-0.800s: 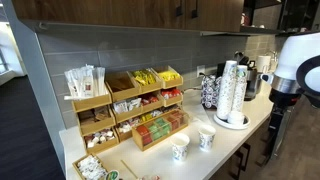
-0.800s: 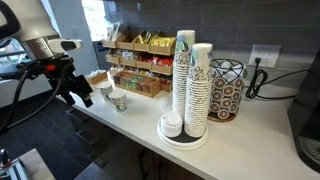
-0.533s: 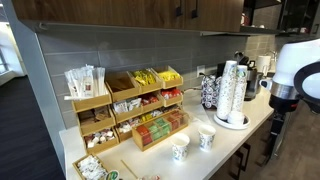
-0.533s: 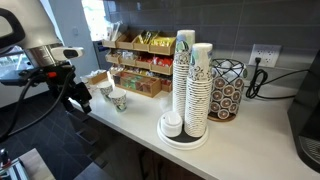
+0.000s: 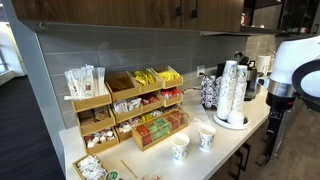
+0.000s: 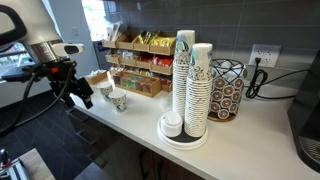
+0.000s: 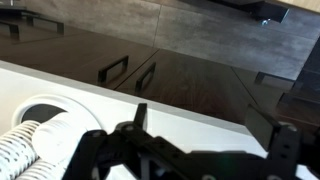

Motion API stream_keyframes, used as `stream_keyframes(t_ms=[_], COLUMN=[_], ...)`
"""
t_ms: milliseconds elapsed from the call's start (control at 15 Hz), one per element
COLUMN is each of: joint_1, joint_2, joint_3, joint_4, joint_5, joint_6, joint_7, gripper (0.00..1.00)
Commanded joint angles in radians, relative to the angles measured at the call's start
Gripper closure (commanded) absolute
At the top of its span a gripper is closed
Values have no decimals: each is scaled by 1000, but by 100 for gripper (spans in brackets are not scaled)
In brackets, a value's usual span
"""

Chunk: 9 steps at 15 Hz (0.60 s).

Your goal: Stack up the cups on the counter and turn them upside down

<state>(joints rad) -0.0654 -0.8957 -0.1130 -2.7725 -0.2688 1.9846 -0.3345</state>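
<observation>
Two small white paper cups with a dark greenish print stand upright and apart on the off-white counter, near its front edge, in both exterior views: one cup and the other cup. My gripper hangs off the counter's front edge beside the cups and touches neither. In the wrist view its two fingers are spread wide with nothing between them. The two cups do not show in the wrist view.
Wooden tiered snack racks stand along the wall behind the cups. Tall columns of stacked white cups stand on a round tray, next to a dark holder filled with coffee pods. A coffee machine is at the counter's end.
My arm has shifted slightly beside the counter's front edge. The gripper stays open and the two cups have not moved.
</observation>
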Motion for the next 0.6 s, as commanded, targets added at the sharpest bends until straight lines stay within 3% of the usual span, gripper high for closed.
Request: stream_keyframes(t_ms=[0, 267, 333, 533], joint_1=[77, 132, 112, 127], joint_2=[121, 265, 170, 250], joint_3=[62, 122, 113, 129], joint_4=[63, 184, 115, 177], joint_5=[31, 155, 107, 140], joint_6=[77, 84, 75, 77], joint_7=[76, 220, 175, 208], gripper=[0, 0, 0, 0])
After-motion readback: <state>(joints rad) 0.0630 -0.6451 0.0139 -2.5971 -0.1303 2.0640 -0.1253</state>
